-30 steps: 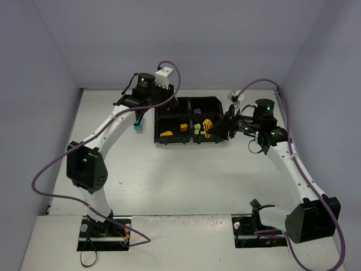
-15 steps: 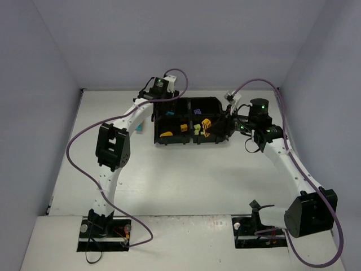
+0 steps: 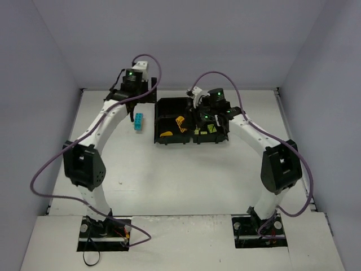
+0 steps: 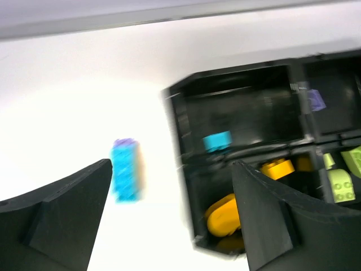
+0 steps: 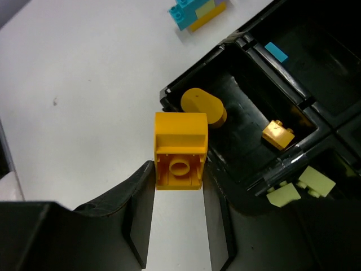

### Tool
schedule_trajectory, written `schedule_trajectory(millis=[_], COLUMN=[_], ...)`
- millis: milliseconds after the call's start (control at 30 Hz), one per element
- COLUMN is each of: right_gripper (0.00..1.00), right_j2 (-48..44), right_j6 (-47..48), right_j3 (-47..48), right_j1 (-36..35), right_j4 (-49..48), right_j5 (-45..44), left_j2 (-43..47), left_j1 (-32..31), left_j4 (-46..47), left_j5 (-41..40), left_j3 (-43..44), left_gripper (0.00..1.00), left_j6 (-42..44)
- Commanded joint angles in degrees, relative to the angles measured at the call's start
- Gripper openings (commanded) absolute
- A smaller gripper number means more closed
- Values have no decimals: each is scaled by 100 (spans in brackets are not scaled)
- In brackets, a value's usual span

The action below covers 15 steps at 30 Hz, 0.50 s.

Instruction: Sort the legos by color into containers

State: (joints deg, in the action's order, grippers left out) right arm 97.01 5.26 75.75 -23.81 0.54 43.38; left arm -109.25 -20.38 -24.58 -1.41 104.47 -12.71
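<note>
My right gripper is shut on an orange lego, hanging over the near left compartment of the black tray. That compartment holds a rounded orange piece and a small orange brick. A cyan piece lies in the far left compartment, a purple one in the far right, and lime bricks in the near right. A cyan lego stack lies on the table left of the tray. My left gripper hovers open and empty between that stack and the tray's left wall.
The table's back edge and the grey back wall run close behind the tray. A side wall stands to the left of the cyan stack. White tabletop stretches from the tray toward the arm bases.
My left gripper went over the tray's far left compartment, opened, and swung back left. My right arm carried the orange lego from the tray's right side to over its left half.
</note>
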Motion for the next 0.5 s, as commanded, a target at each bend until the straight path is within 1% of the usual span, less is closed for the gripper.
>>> schedule_trajectory(millis=[0, 67, 133, 233, 267, 300, 400, 467], right_gripper=[4, 5, 8, 17, 22, 34, 54, 59], right_j2=[475, 721, 1073, 1443, 1574, 1619, 1672, 1567], right_j6=[239, 257, 265, 222, 195, 195, 142, 142], right_j3=[650, 853, 1117, 1416, 1478, 1530, 1628, 1575], right_j1=[-184, -246, -299, -326, -326, -334, -352, -361], right_j4=[-300, -335, -378, -423, -431, -431, -414, -405], right_j5=[-557, -707, -953, -1313, -1366, -1393, -1498, -1516], left_j2=[1010, 1308, 1511, 1626, 1635, 1644, 1530, 1346], left_j1=[482, 710, 825, 913, 913, 913, 913, 913], left_j4=[6, -56, -126, -170, -188, -196, -188, -205], left_j5=[-360, -299, -176, -123, -97, -70, 35, 79], left_j3=[-733, -1250, -1524, -1859, -1894, -1921, -1851, -1746], left_gripper=[81, 81, 82, 82, 82, 82, 82, 82], left_j6=[-363, -478, -548, -575, -575, -583, -636, -671])
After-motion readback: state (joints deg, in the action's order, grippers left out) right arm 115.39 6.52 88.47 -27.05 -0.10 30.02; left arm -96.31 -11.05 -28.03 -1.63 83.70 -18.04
